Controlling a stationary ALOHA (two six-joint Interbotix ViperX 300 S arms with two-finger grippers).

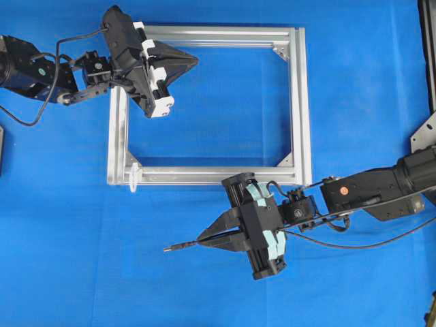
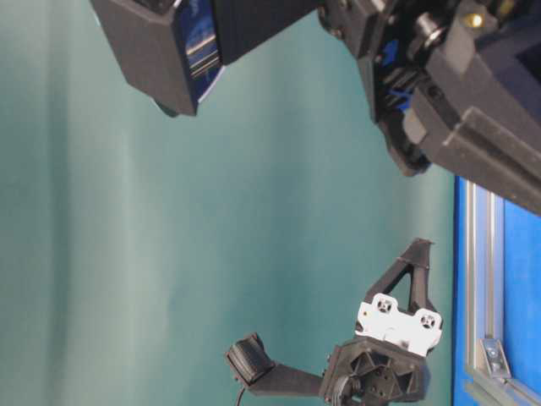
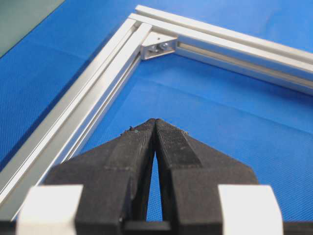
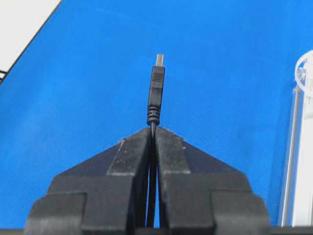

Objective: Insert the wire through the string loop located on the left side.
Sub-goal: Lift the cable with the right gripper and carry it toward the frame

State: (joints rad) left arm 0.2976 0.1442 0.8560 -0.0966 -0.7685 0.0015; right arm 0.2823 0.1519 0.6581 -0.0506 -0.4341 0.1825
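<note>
frame on table | wire apparently below-right of string loop

The wire, thin and black, lay pinched in my right gripper, slim metallic-tipped plug projecting toward nine o'clock. The string loop, small and translucent, stood at the frame's seven-o'clock corner.

A robotics laboratory test cell. The bench is covered edge to edge in a plain blue cloth, and two black robot arms — one entering from the left, one from the right — work above it. A bare aluminium frame lies flat as a fixture, and a plain teal backdrop closes off the far side.
</note>
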